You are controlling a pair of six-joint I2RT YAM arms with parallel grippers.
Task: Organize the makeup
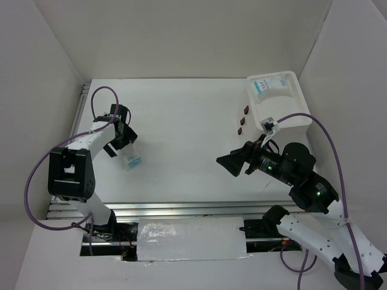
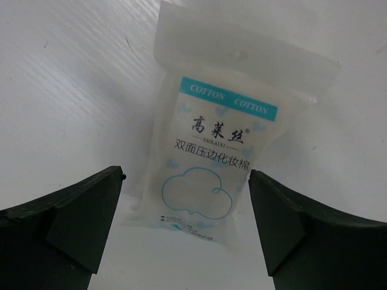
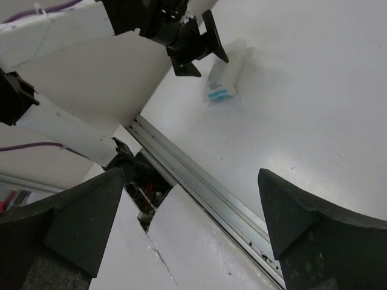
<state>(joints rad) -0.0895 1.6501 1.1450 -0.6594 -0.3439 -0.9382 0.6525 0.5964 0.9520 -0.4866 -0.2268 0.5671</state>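
Observation:
A white-and-light-blue cotton-pad packet (image 1: 132, 159) lies flat on the table at the left. My left gripper (image 1: 121, 147) is open just above its far end. In the left wrist view the packet (image 2: 217, 145) lies between and beyond my open fingers (image 2: 78, 223), untouched. My right gripper (image 1: 230, 163) is open and empty over the middle right of the table, pointing left. The right wrist view shows the same packet (image 3: 222, 81) far off under the left gripper (image 3: 193, 45). A second packet (image 1: 270, 86) lies in the white bin (image 1: 299, 106). Three small brown pieces (image 1: 242, 121) lie left of the bin.
The white bin stands at the back right corner. White walls close in the table on the left, back and right. A metal rail (image 1: 181, 208) and a white taped panel (image 1: 190, 238) run along the near edge, between the arm bases.

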